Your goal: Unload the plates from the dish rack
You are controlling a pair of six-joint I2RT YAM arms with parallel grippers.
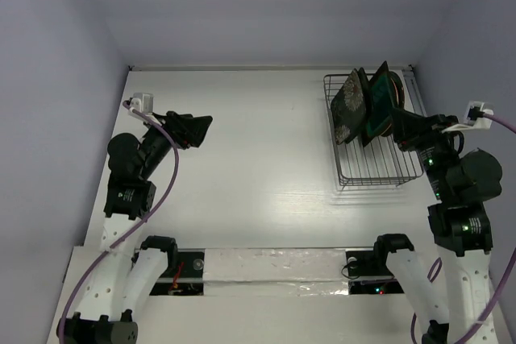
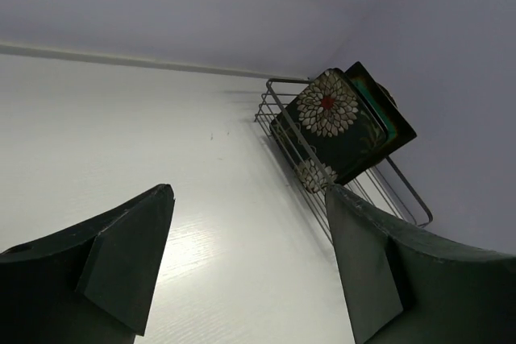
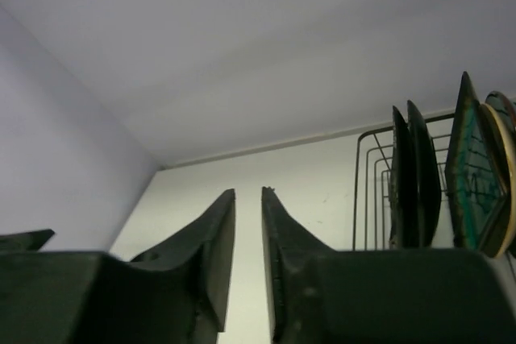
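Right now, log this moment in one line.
plates: upright in dish rack | left gripper: open, empty | right gripper: nearly closed, empty

The dish rack [image 1: 372, 163], a rectangular dark wire basket, sits at the far right of the worktop [image 1: 258, 159]. All plates stand on edge in its far end; the near end holds nothing. Two square black plates with white-and-red flower patterns [image 2: 326, 110] stand closest to the rack's left side. Just beside them stands a square dark-rimmed plate with a teal centre [image 3: 469, 167], followed by a round plate with a tan rim [image 3: 501, 179].
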